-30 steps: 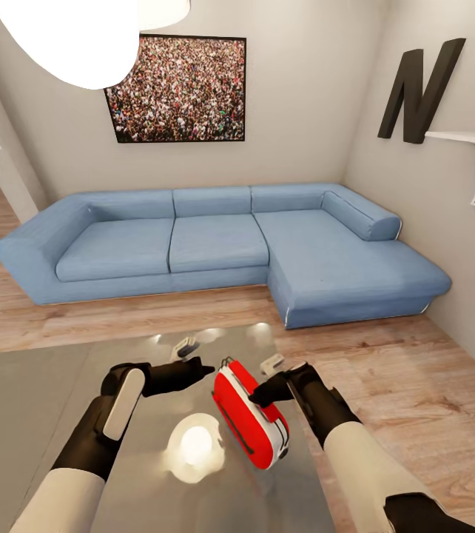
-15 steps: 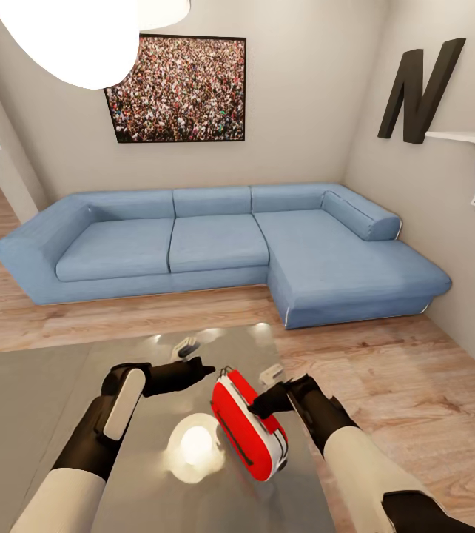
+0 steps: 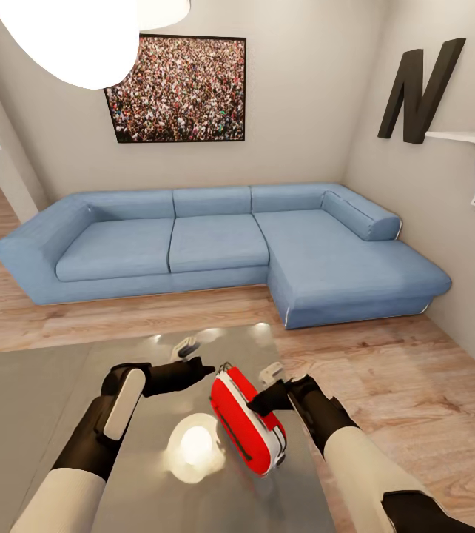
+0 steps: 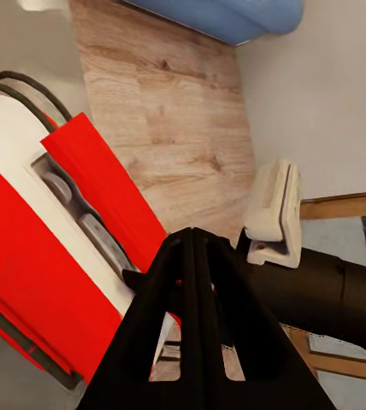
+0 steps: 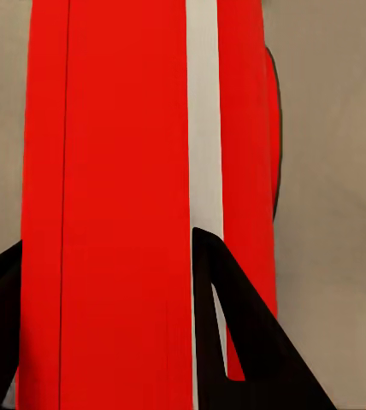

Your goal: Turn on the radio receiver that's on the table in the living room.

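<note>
Held above the table [image 3: 60, 414], radio receiver [image 3: 246, 423] between the right jaws

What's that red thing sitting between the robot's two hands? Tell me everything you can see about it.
It is a small glossy red radio receiver, a slim rounded box with white stripes and a thin dark wire handle at its far end. It is held tilted above the shiny grey-beige table. The right gripper touches its side, one dark finger on either side of the red body in the right wrist view. The left gripper hovers just beside it, apart.
</note>
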Tool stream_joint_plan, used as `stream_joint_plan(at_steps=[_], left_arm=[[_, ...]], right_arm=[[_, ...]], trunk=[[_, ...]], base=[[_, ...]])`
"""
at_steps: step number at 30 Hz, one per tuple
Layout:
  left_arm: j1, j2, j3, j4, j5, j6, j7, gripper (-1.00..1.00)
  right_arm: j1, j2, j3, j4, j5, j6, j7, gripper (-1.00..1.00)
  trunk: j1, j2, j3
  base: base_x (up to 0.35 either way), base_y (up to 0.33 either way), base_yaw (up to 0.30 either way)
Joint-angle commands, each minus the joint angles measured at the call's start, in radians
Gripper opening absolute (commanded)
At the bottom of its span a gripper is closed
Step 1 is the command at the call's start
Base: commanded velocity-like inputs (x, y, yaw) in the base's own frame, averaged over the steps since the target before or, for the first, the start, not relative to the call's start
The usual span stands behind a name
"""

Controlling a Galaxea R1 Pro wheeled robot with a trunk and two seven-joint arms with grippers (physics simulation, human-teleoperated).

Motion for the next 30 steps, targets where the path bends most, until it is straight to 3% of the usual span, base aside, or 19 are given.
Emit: stream_joint_plan(at_steps=[1,18,23,30], left_arm=[[0.0,0.0,0.0,0.0,0.0,0.0,0.0,-1.0],[0.0,0.001,0.001,0.0,0.0,0.001,0.0,-1.0],[0.0,0.0,0.001,0.0,0.0,0.001,0.0,-1.0],[0.0,0.0,0.001,0.002,0.0,0.001,0.0,-1.0]], right_arm=[[0.0,0.0,-0.002,0.0,-0.006,-0.02,0.001,-1.0],[0.0,0.0,-0.008,0.003,-0.009,-0.084,0.0,-1.0],[0.0,0.0,-0.013,0.064,-0.01,-0.131,-0.03,-1.0],[0.0,0.0,-0.014,0.077,-0.01,-0.148,-0.036,-1.0]], trunk=[[0.0,0.0,0.0],[0.0,0.0,0.0],[0.0,0.0,0.0],[0.0,0.0,0.0]], base=[[0.0,0.0,0.0],[0.0,0.0,0.0],[0.0,0.0,0.0],[0.0,0.0,0.0]])
